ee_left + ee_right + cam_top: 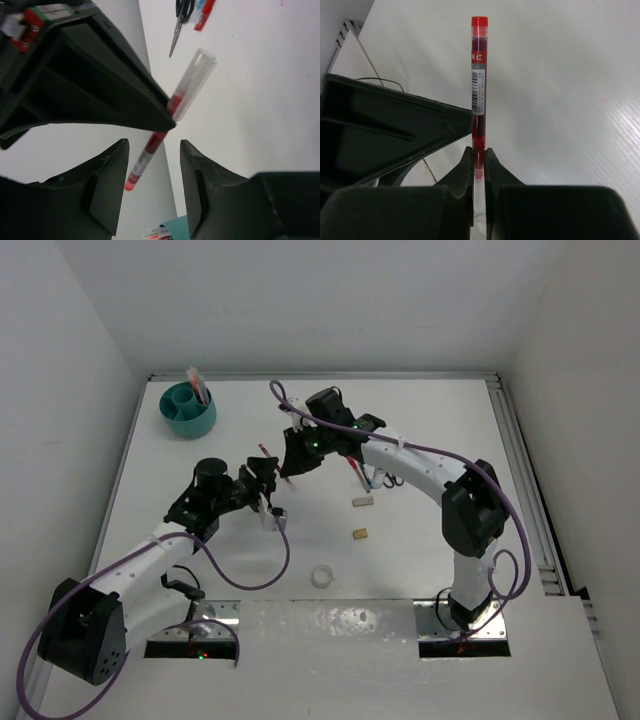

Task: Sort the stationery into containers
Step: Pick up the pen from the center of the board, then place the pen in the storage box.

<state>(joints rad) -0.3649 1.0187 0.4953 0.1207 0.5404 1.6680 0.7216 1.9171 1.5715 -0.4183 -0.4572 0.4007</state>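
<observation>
White walls close round a white table [430, 430], and the two arms meet over its middle for what looks like a handover. The teal organiser [190, 422], one cup with inner dividers, stands at the far left corner. That is well apart from the loose stationery on the right, which would explain passing an item to the arm on the cup's side. The right gripper [478, 150] is clamped tight on one red pen [479, 75] near its clear-capped end, and holds it out in the air with the labelled barrel free. The left gripper [152, 150] has its jaws partly open on either side of that free barrel without touching it, so the pen hangs from the right pincer alone. This placing leaves the left jaws only to close. On the table right of the meeting point lies one pair of scissors [388, 480]; whether another pair lies with it cannot be told. A second red pen [354, 470] lies just beside the scissors. A few standing pens [198, 385] lean out of one compartment of the organiser, too small to count surely. Nearer the arm bases lie one white tape ring [321, 582] and two erasers, one white eraser [362, 502] and one tan eraser [359, 534], all apart from each other and not yet sorted.
</observation>
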